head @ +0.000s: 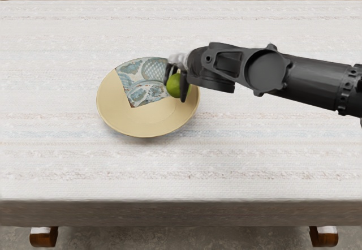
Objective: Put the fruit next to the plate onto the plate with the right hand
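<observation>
Fingers (pixel 171 70) of the right hand (pixel 195 72) clamp the fruit (pixel 173 85) over the plate's (pixel 141 123) right part, beside its patterned wedge (pixel 138 80); the arm (pixel 317 83) crosses the tabletop (pixel 254 159).

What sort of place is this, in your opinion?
Most likely a simulated dining room: a long cloth-covered table on wooden feet, and a patterned plate over which the right hand holds a green fruit.

Off-white counter (pixel 226 159), tan plate (pixel 141 120), lime-green fruit (pixel 174 85), dark grey right hand (pixel 182 72).
The plate is sandy yellow with a blue-and-white ornamental wedge; the counter carries faint horizontal streaks of grey and pink.
</observation>
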